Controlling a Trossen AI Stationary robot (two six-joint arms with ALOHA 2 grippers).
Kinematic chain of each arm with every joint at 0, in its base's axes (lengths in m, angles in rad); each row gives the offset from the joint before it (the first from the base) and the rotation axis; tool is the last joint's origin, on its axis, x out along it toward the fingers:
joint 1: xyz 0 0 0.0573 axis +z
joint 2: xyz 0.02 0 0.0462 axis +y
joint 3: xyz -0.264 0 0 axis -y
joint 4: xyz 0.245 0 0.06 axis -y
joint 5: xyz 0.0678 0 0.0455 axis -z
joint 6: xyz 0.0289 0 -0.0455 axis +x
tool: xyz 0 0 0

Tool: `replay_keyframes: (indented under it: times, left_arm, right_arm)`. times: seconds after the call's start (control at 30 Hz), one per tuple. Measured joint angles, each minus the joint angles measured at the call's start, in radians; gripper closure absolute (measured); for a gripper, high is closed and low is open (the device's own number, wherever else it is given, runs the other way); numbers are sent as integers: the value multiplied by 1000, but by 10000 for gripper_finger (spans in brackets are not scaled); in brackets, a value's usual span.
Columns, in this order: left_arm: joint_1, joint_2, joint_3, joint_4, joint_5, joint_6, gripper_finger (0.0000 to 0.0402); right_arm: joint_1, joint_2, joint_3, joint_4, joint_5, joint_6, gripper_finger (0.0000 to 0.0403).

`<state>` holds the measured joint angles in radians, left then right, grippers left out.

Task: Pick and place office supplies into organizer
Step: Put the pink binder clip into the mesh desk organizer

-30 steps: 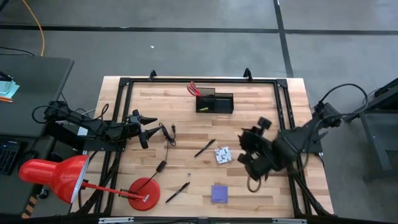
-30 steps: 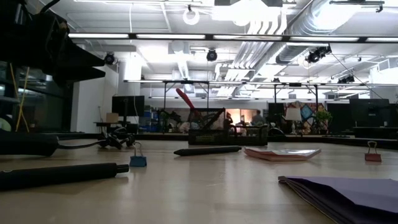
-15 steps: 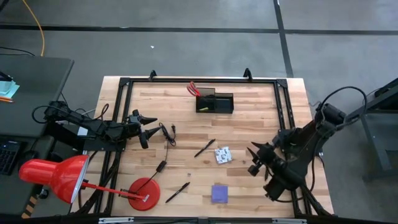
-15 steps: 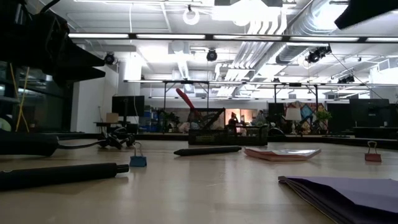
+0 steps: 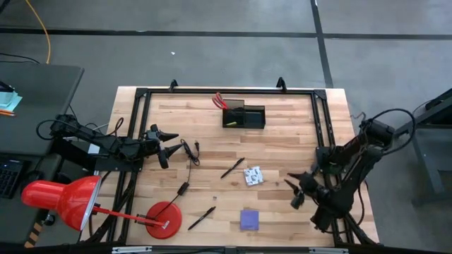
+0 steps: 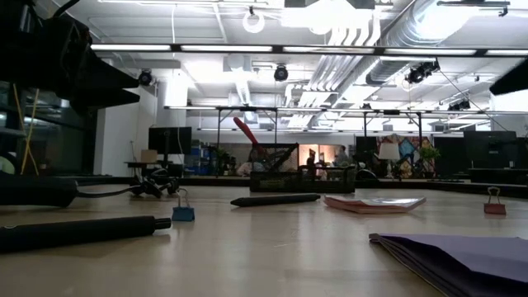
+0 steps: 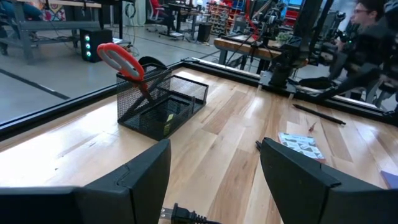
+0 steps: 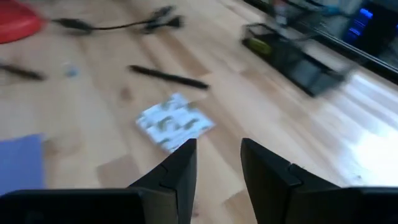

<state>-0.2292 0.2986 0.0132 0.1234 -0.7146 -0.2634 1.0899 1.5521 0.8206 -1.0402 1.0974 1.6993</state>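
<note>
The black mesh organizer (image 5: 244, 116) stands at the table's far middle, with the red-handled scissors (image 5: 220, 100) upright in its cup section and a yellow piece (image 7: 166, 118) in its tray. Flat on the wood lie a white patterned packet (image 5: 253, 175), a purple sticky-note pad (image 5: 249, 219) and two black pens (image 5: 232, 168) (image 5: 202, 217). My right gripper (image 5: 295, 192) hovers open, right of the packet (image 8: 174, 122), with nothing between its fingers. My left gripper (image 5: 166, 144) waits open at the table's left, pointing toward the organizer (image 7: 161, 102).
A red desk lamp has its round base (image 5: 163, 219) at the near left. A thin black cable (image 5: 189, 159) runs beside my left gripper. Small binder clips (image 6: 183, 212) (image 6: 493, 206) sit on the wood. A black frame rail (image 5: 226, 90) borders the table.
My right gripper has come down from high over the table and drawn back toward the right and near edges, rolling as it went. It now hangs low beside the packet. None of the supplies have moved.
</note>
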Motion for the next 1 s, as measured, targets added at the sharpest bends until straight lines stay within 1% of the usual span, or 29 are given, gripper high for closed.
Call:
replay_keyframes:
  times: [0.07, 0.27, 0.37, 0.57, 0.67, 0.83, 1.0]
  left_arm:
    - [0, 0, 0, 0, 0, 0, 169]
    - [0, 0, 0, 0, 0, 0, 169]
    - [0, 0, 0, 0, 0, 0, 169]
    - [0, 0, 0, 0, 0, 0, 169]
    - [0, 0, 0, 0, 0, 0, 169]
    - [0, 0, 0, 0, 0, 0, 169]
    - [0, 0, 0, 0, 0, 0, 169]
  right_arm:
    - [13, 0, -44, 92, 21, -47, 287]
    - [32, 0, -161, 320, 32, -83, 287]
    - [31, 0, -210, 447, 55, -156, 287]
    - [30, 0, -288, 672, 51, -331, 287]
    - [30, 3, -306, 716, 31, -371, 287]
    - [26, 47, -308, 713, 4, -372, 287]
    - [1, 126, -308, 714, -61, -321, 287]
